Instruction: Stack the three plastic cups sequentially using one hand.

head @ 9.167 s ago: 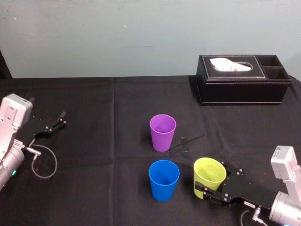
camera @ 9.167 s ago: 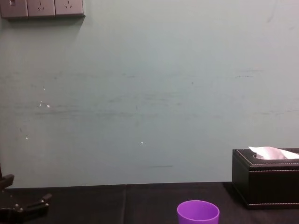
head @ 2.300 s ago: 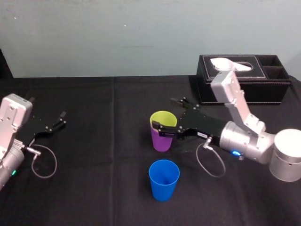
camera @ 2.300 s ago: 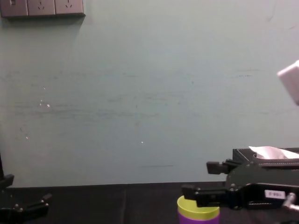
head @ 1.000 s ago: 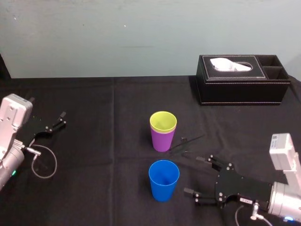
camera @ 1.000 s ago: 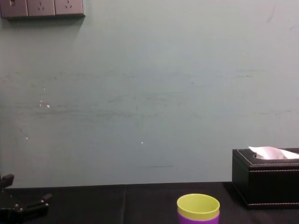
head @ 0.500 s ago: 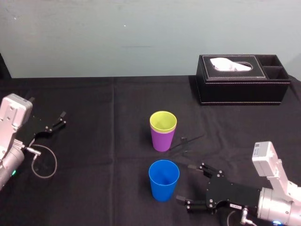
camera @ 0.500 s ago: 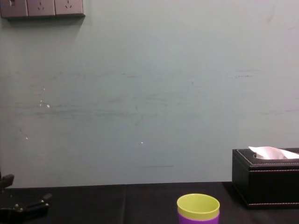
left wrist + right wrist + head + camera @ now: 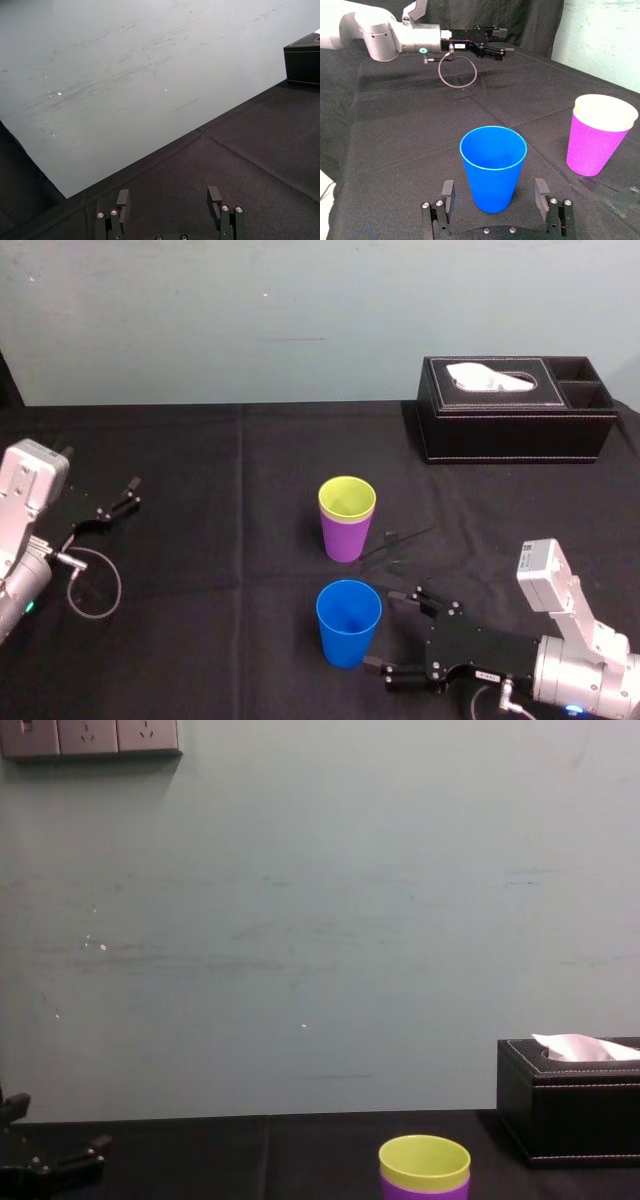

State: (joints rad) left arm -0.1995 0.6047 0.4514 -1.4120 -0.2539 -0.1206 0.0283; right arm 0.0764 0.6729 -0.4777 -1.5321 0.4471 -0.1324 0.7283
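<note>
Sliding forward, set right gripper [image 9: 383, 628], jaws wide, astride blue cup [image 9: 348, 625] at front; left only that to add to yellow cup [image 9: 347, 498] in purple cup [image 9: 346, 540] behind; kept left gripper [image 9: 118, 502] parked, jaws apart

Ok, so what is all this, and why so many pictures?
It is a robot with two arms. Each picture comes from a different camera: its head, its chest, each wrist. On the black table stand a blue cup, a purple cup with a yellow-green cup nested inside, and a black tissue box. The right gripper has its fingers open on either side of the blue cup, holding nothing. The left gripper rests open off to the side.
</note>
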